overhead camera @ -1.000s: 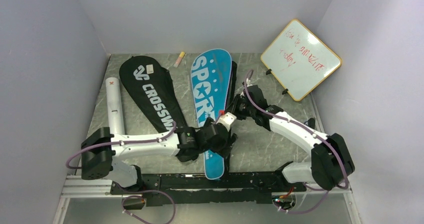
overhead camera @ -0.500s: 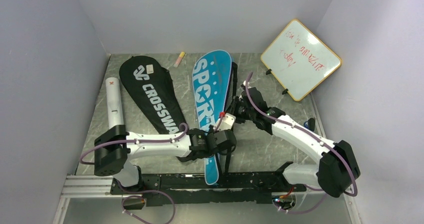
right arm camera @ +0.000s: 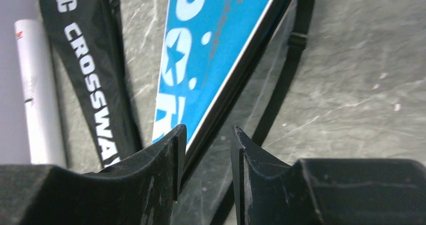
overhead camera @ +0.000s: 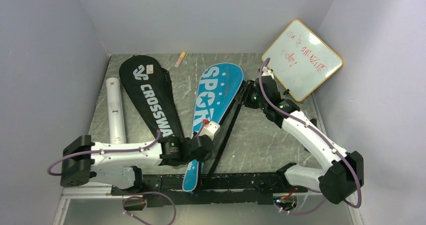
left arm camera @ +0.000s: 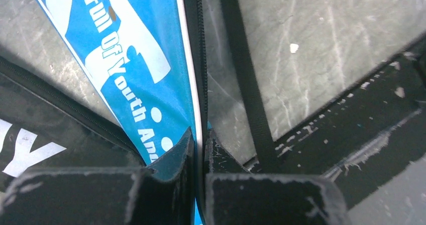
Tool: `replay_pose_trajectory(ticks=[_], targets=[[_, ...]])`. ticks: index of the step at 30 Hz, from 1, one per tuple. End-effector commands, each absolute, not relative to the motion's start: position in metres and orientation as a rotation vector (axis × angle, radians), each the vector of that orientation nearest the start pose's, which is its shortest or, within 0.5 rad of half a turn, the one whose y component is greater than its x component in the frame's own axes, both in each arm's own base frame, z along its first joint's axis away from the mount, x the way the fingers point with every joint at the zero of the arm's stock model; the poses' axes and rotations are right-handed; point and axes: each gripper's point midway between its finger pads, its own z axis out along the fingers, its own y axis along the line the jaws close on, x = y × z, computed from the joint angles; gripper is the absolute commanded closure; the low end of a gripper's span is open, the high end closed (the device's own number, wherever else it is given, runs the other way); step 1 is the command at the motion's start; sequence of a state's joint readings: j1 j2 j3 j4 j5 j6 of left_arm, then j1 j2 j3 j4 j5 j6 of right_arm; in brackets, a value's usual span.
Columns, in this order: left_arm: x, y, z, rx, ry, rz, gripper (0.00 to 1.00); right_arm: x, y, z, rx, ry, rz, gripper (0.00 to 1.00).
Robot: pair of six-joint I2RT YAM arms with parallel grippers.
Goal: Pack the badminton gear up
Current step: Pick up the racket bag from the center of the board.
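Two arms are over the blue "SPORT" cover [overhead camera: 213, 92]. The left gripper [left arm camera: 200, 139] is clamping tight on its zipped edge near the narrow handle end. The right gripper [right arm camera: 207, 134] is hovering near the black-trimmed rim of the wide head, jaws narrowly parted. Held at the narrow end, the cover is probably being steadied for zipping. Its strap [overhead camera: 226, 129] is trailing across the grey marbled table [overhead camera: 271, 144], where the black "CROSSWAY" cover [overhead camera: 153, 102] and white tube [overhead camera: 115, 109] are lying to the left. A whiteboard [overhead camera: 303, 59] is leaning at the back right between plain pale walls.

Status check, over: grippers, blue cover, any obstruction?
Left gripper shut on blue SPORT cover, narrow end. Right gripper open, hovering near its wide end's edge. Black strap lies alongside.
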State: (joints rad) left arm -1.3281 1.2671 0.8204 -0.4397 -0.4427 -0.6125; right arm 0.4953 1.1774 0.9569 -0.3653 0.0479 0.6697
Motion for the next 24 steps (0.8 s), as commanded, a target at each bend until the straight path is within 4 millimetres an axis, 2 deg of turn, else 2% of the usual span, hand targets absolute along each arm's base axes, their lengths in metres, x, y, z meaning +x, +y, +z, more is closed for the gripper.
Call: replay_pose_trajectory(ticks=[1,4,8,12,15,17,18,20,22,24], targets=[[0.124,-0.319,0.157,0.663,2.130,-0.647,0.95,0.321,0.152,0.226,0.215,2.078,0.425,0.59],[0.118,-0.317,0.169,0.678,2.085,-0.721,0.95,0.319,0.143,0.234,0.171,2.006,0.397,0.60],[0.113,-0.314,0.176,0.661,2.044,-0.803,0.95,0.324,0.123,0.223,0.223,2.035,0.283,0.62],[0.106,-0.314,0.176,0.655,2.027,-0.873,0.95,0.335,0.128,0.214,0.256,2.056,0.349,0.65],[0.102,-0.315,0.180,0.643,2.007,-0.932,0.95,0.342,0.132,0.208,0.287,2.065,0.395,0.75],[0.099,-0.315,0.182,0.631,1.985,-0.980,0.95,0.346,0.127,0.200,0.326,2.081,0.360,0.85],[0.097,-0.315,0.182,0.626,1.972,-1.007,0.95,0.349,0.122,0.195,0.345,2.092,0.330,0.87],[0.095,-0.313,0.180,0.610,1.956,-1.034,0.95,0.351,0.114,0.184,0.379,2.115,0.286,0.84],[0.097,-0.310,0.177,0.589,1.956,-1.033,0.95,0.352,0.110,0.173,0.382,2.137,0.288,0.70],[0.097,-0.308,0.175,0.585,1.960,-1.027,0.95,0.353,0.107,0.163,0.396,2.152,0.327,0.63]])
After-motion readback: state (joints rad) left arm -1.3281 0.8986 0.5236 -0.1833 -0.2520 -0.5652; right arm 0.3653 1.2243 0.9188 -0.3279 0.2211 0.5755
